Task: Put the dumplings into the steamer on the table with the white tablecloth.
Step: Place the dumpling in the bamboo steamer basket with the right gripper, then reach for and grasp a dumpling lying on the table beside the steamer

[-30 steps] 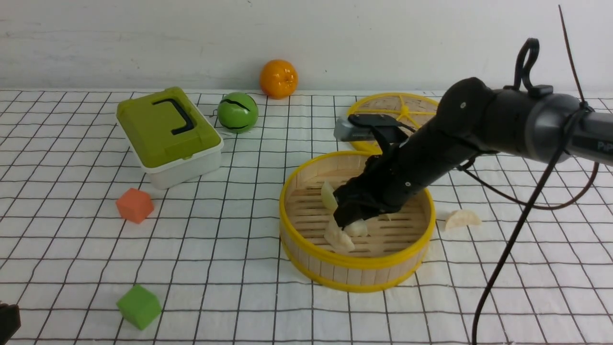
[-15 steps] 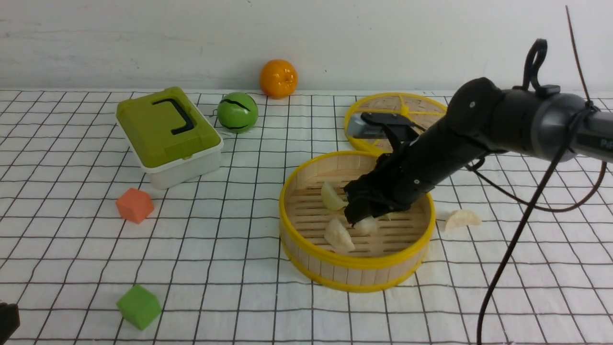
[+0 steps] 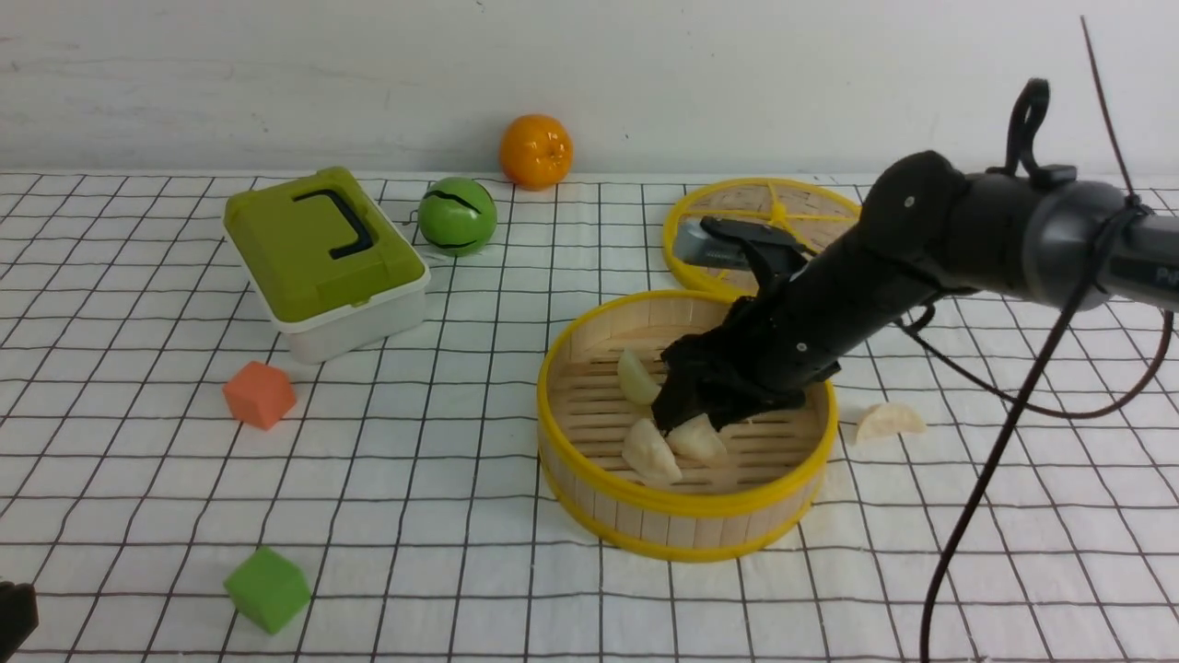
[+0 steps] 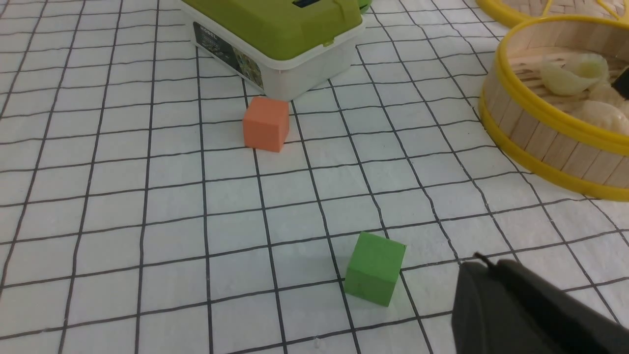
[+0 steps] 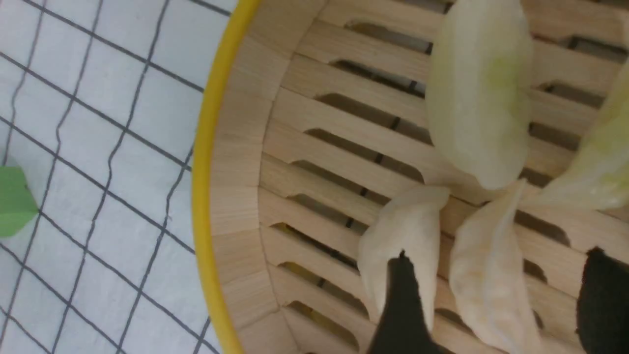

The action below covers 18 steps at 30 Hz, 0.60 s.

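The steamer [image 3: 686, 502] stands on the white tablecloth [image 3: 461, 460] of the table, right of centre. My right gripper [image 3: 702, 419] hangs inside it, open. A cream dumpling [image 3: 697, 439] lies loose on the slats between its fingers [image 5: 403, 305], beside another cream dumpling [image 3: 650, 453]. In the right wrist view the freed dumpling [image 5: 491, 285] touches neither finger. A pale green dumpling [image 3: 637, 378] rests further back, and a second green one [image 5: 599, 167] shows at that view's edge. One cream dumpling [image 3: 887, 422] lies on the cloth right of the steamer. My left gripper [image 4: 479, 260] is shut and empty, raised near the green cube.
A green-lidded box [image 3: 322, 258], a green ball [image 3: 457, 215] and an orange [image 3: 535, 151] sit at the back left. The woven lid [image 3: 764, 212] lies behind the steamer. An orange cube [image 3: 259, 394] and a green cube [image 3: 267, 589] are on the left. A dark cable [image 3: 976, 497] hangs from the right arm.
My right gripper's jaws have opened and the cream dumpling they held now lies on the steamer floor next to the other cream one. The left arm has not moved.
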Available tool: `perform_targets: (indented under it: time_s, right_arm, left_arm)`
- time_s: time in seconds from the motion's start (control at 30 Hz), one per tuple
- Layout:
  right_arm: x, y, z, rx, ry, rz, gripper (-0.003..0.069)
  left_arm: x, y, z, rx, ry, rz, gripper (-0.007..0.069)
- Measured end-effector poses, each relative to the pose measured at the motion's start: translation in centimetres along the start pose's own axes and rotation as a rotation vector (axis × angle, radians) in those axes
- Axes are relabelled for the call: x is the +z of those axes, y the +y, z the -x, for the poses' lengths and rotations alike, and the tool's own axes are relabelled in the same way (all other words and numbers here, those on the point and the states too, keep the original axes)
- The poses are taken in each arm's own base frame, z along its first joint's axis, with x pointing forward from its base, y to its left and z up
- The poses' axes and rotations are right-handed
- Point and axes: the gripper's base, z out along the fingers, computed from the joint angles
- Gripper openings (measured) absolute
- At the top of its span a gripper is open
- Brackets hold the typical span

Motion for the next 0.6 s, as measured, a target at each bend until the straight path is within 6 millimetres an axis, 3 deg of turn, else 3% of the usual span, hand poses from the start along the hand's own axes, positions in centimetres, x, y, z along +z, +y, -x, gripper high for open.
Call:
perform_targets:
  time_s: [0.1, 0.17, 0.2, 0.27, 0.33, 0.37, 0.5, 0.6]
  right_arm:
    - [-2.5, 0.0, 0.5, -0.013, -0.038, -0.009, 0.0456]
    - [-6.0, -0.5, 1.1, -0.025, -0.1, -0.039, 0.0452]
    - [-6.0, -0.7, 1.2, -0.022, -0.102, -0.041, 0.0451]
    - [-9.4, -1.6, 1.5, -0.039, -0.156, -0.095, 0.0411]
    - [-10.6, -2.3, 1.5, -0.049, -0.168, -0.127, 0.0377]
    - [-11.7, -3.4, 1.4, -0.053, -0.168, -0.172, 0.0308]
    - [-12.0, -6.2, 0.9, -0.009, -0.131, -0.252, 0.0171]
    - [-10.4, -8.2, 0.4, 0.063, -0.067, -0.291, 0.0158]
  left_arm:
    - [0.0, 0.0, 0.0, 0.0, 0.0, 0.0, 0.0013]
    - [0.0, 0.0, 0.0, 0.0, 0.0, 0.0, 0.0017]
    - [0.0, 0.0, 0.0, 0.0, 0.0, 0.0, 0.0017]
    - [0.0, 0.0, 0.0, 0.0, 0.0, 0.0, 0.0018]
    - [0.0, 0.0, 0.0, 0.0, 0.0, 0.0, 0.0018]
    - [0.0, 0.0, 0.0, 0.0, 0.0, 0.0, 0.0018]
    - [0.0, 0.0, 0.0, 0.0, 0.0, 0.0, 0.0018]
    - [0.0, 0.0, 0.0, 0.0, 0.0, 0.0, 0.0019]
